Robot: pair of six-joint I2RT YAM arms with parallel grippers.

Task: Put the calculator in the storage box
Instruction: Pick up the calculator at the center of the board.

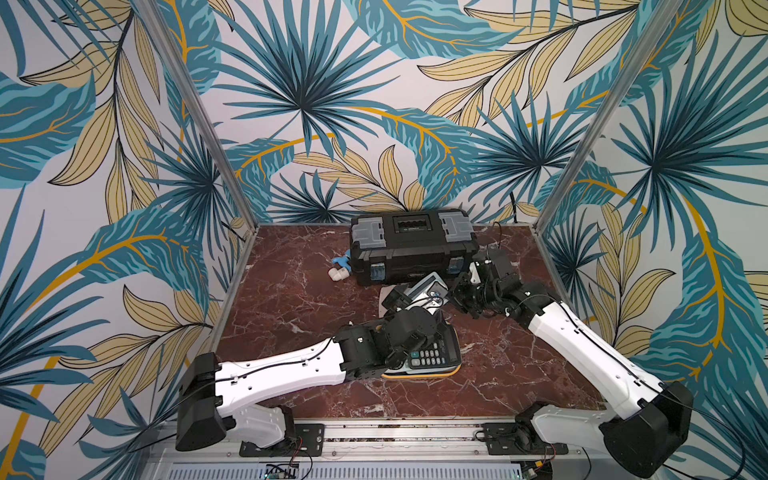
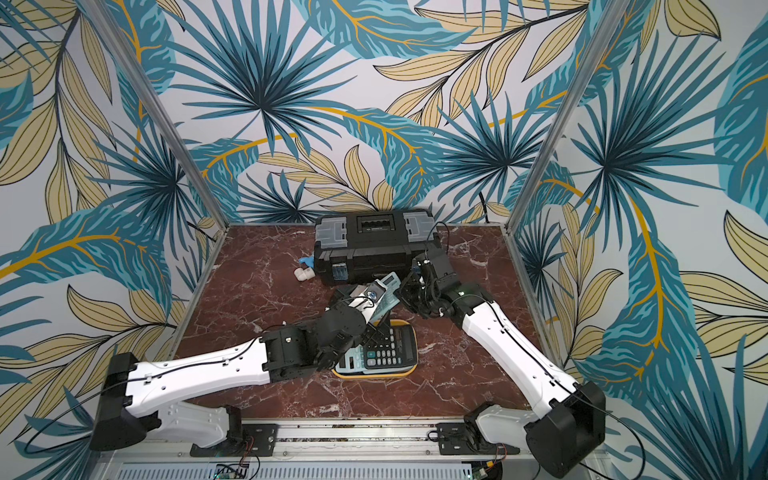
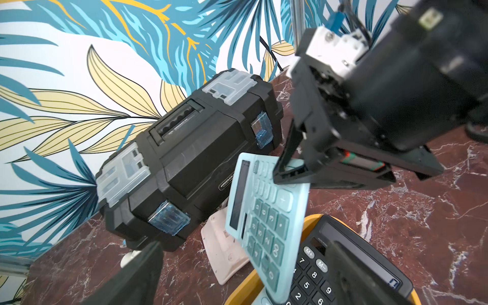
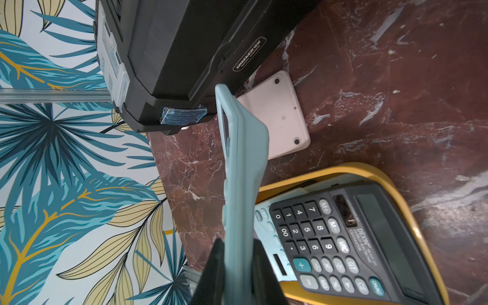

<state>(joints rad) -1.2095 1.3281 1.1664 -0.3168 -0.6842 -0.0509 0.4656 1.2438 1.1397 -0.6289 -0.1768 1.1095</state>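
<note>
Right wrist view: my right gripper (image 4: 239, 247) pinches one end of the pale-blue plastic calculator (image 4: 243, 163) — long axis pointing away from my jaws — with the shallow yellow-orange plastic storage box (image 4: 351, 167) just beside and below.

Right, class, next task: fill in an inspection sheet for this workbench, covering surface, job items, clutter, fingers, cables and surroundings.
Surface: red-brown marble table; no spills seen.
Job's things: yellow tray holds a black calculator lying on a pale blue calculator; held blue calculator in the air near the tray; pale pink calculator face down by the toolbox.
Clutter: toolbox shut; white pipe piece and blue piece beside it.
Grippers: right gripper fingers clamp the held blue calculator; left gripper fingers wide apart, holding nothing.
Cables: black cables run along both arms.
Surroundings: leaf-print walls, metal posts.
</note>
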